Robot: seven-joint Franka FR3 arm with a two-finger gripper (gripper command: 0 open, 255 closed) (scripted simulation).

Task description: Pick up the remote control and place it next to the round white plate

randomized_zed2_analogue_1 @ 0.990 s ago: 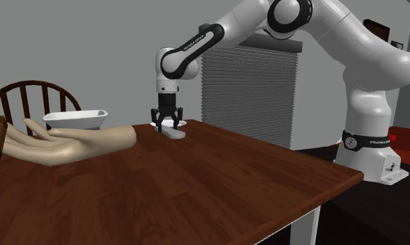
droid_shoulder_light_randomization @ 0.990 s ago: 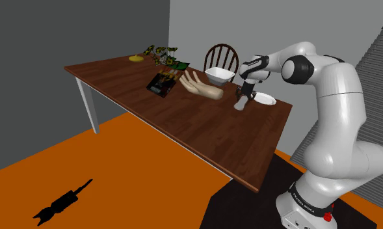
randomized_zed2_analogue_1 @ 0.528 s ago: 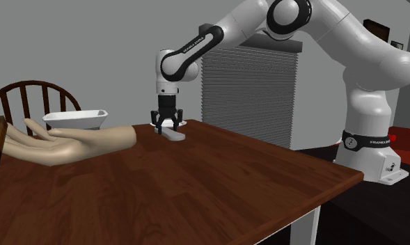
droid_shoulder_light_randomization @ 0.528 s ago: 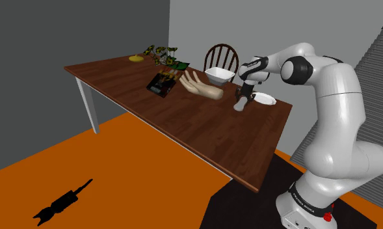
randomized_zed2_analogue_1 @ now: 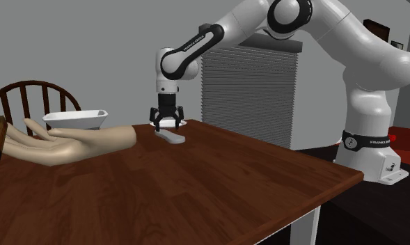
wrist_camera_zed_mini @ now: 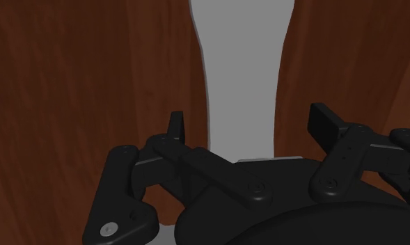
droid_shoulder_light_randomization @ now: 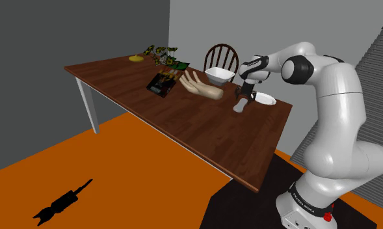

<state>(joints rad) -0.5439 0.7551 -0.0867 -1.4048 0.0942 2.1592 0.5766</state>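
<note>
Both remote (wrist_camera_zed_mini: 241, 62) edges clear of spread claw (wrist_camera_zed_mini: 248, 118) (plate (droid_shoulder_light_randomization: 266, 99) just beside).

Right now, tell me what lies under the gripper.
Under the gripper, a grey remote lies flat on the brown table, between open fingers; the gripper's body covers its near end.

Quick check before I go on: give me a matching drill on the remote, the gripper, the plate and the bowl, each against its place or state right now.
Things:
1. remote control
2. gripper
3. plate
4. bowl

Places and states:
A. deep and white, in front of the chair
B. open, just above the remote control, not touching it
C. grey, lying flat on the table
D. round and flat, at the table's edge, close to the remote control

Pairs: 1-C, 2-B, 3-D, 4-A
</note>
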